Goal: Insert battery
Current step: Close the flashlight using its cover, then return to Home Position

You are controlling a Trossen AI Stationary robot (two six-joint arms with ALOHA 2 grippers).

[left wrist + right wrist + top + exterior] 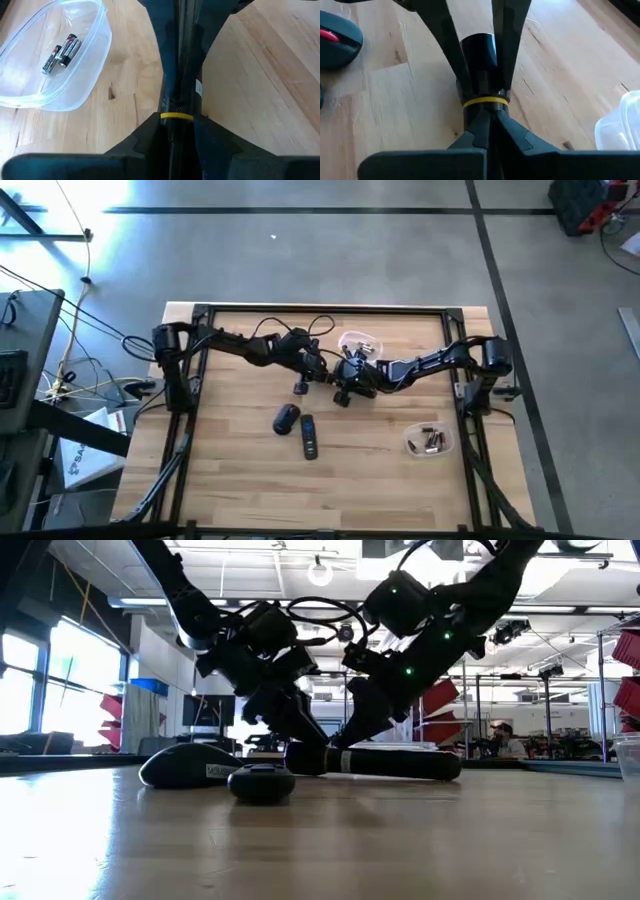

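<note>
Mid-table, both grippers met on one black flashlight [479,65] with a yellow band (held between them, low over the wood). Left gripper [180,120] was clamped by the band, right gripper [487,107] clamped right next to it. Three batteries [62,52] sat in a clear tub [95,60] just beside the arms. Nearer the front edge lay a mouse [286,418] and a remote [309,436], close together; another tub [430,442] held more batteries.

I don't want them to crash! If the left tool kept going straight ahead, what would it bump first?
The left tool would probably meet the right tool first: both grip one black cylinder from opposite sides, though depth is hard to judge.
</note>
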